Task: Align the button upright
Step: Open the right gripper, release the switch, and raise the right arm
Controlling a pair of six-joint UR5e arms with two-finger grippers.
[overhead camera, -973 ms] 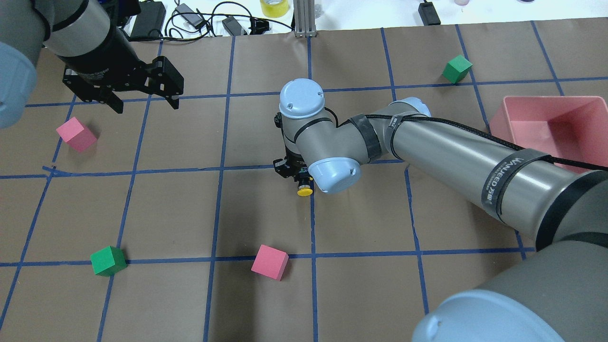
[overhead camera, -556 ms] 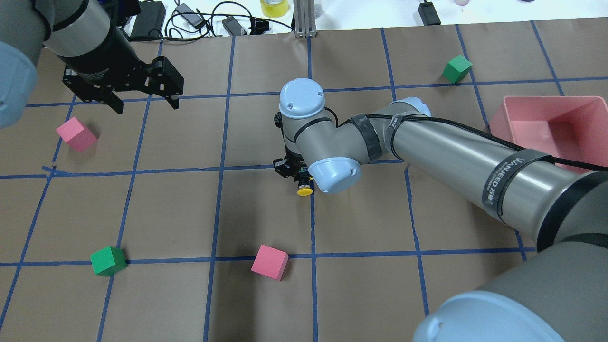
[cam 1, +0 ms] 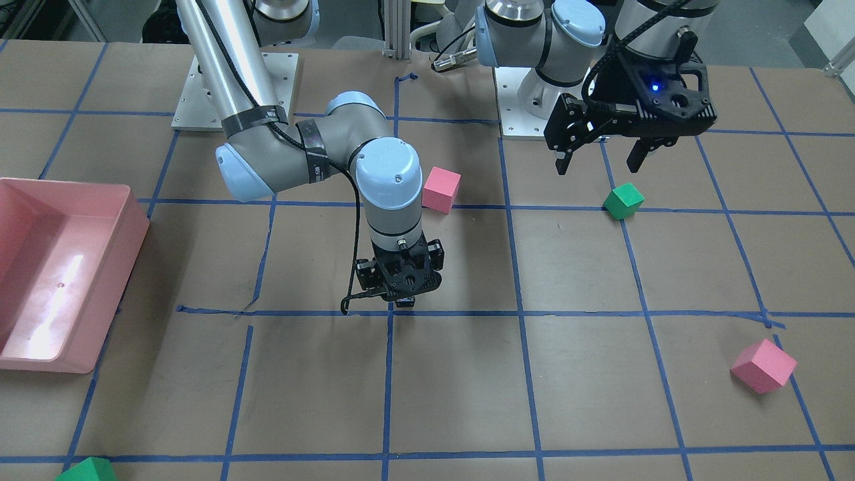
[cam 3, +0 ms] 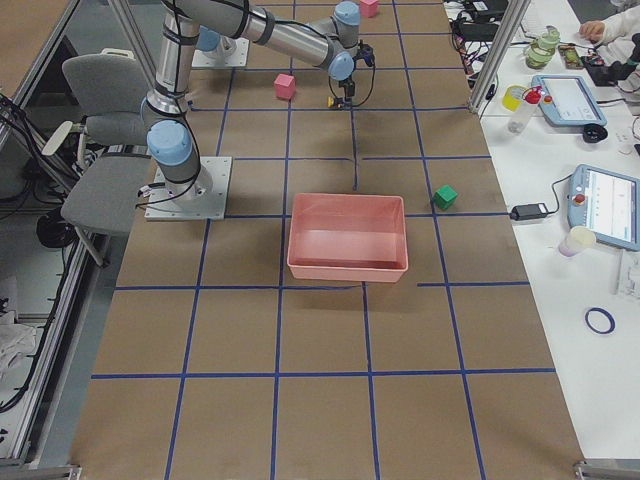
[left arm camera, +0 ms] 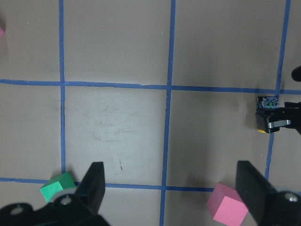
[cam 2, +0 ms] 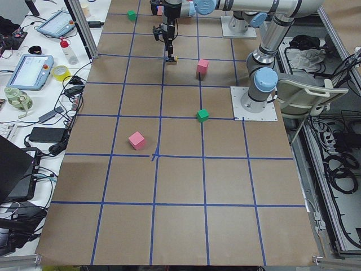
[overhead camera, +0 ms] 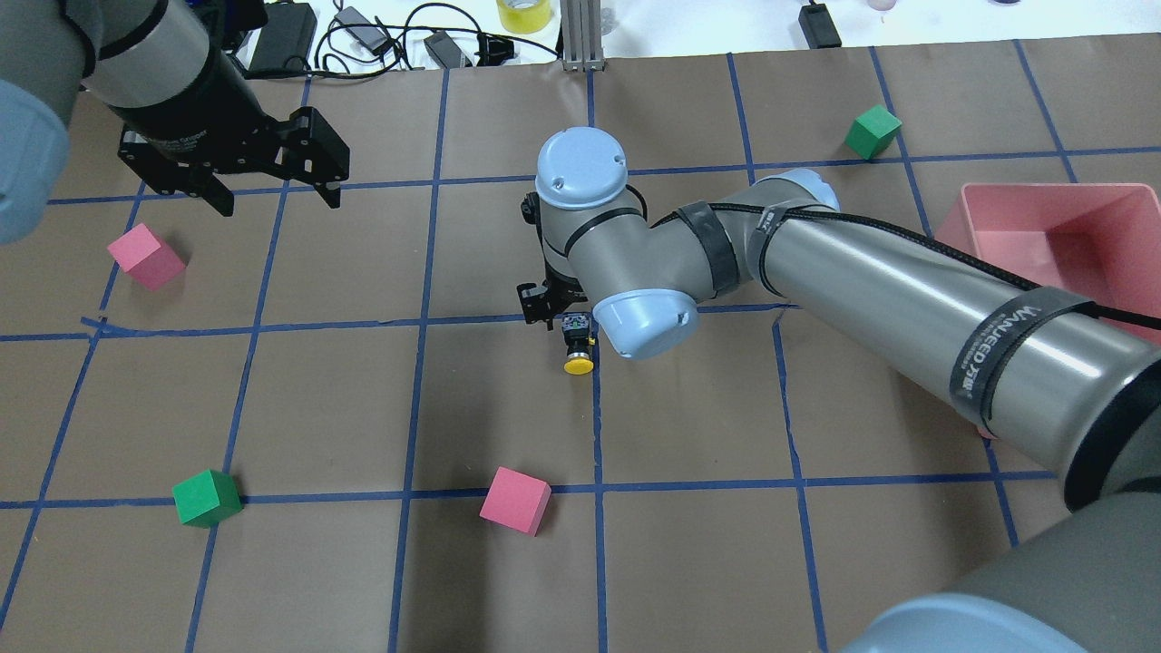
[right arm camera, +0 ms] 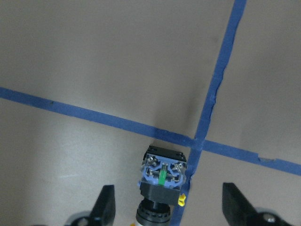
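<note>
The button (overhead camera: 578, 349) lies on its side on the brown paper at a crossing of blue tape lines. Its yellow cap (overhead camera: 579, 365) points toward the robot and its black and blue contact base (right arm camera: 162, 172) points away. My right gripper (right arm camera: 169, 207) hangs over it, open, with one finger (right arm camera: 104, 207) on each side and neither touching it. In the overhead view the right wrist hides most of that gripper. My left gripper (overhead camera: 277, 195) is open and empty, high over the far left of the table. The button also shows small in the left wrist view (left arm camera: 267, 115).
Pink cubes lie at the left (overhead camera: 145, 256) and front middle (overhead camera: 515, 500). Green cubes lie at the front left (overhead camera: 207, 498) and far right (overhead camera: 873, 131). A pink bin (overhead camera: 989, 236) stands at the right. Cables and adapters (overhead camera: 363, 36) lie along the far edge.
My right arm has drawn up and back from the button, so more of its black body shows. The yellow cap stays in the same spot. The left arm has not moved.
</note>
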